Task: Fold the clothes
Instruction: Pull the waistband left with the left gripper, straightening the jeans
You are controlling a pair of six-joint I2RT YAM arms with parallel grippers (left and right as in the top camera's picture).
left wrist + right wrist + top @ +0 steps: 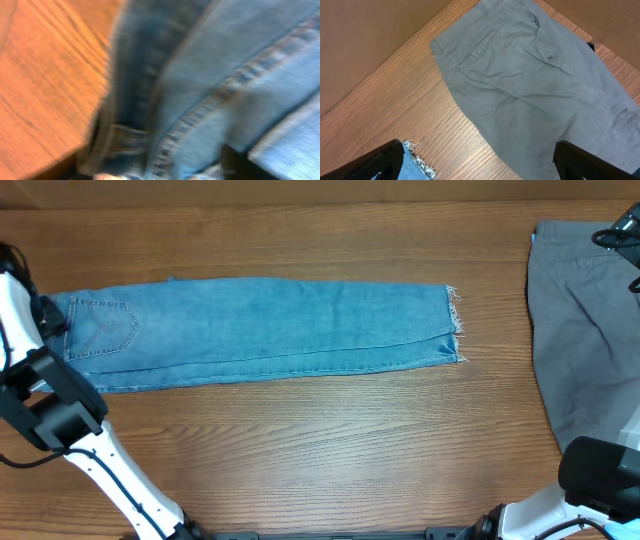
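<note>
**Wood desk, jeans halved lengthwise, cross fold due**

Brown wood-grain desk (300, 450) carries the jeans (260, 330), which lie flat in a long strip, leg on leg. The waistband (62, 330) is at the left and the frayed hems (455, 325) are at the right. The grey trousers (580, 330) lie well apart at the right edge, not yet folded. The left arm (18, 310) sits over the waistband. Its wrist view is a blur of denim seam, but the left jaws are opening and do not grip the cloth. The right jaws gape wide and empty, their dark fingers (597, 161) above the grey trousers. The lengthwise fold looks done. Next likely comes a grip on one end, carried across to meet the other with the edges kept square.
</note>
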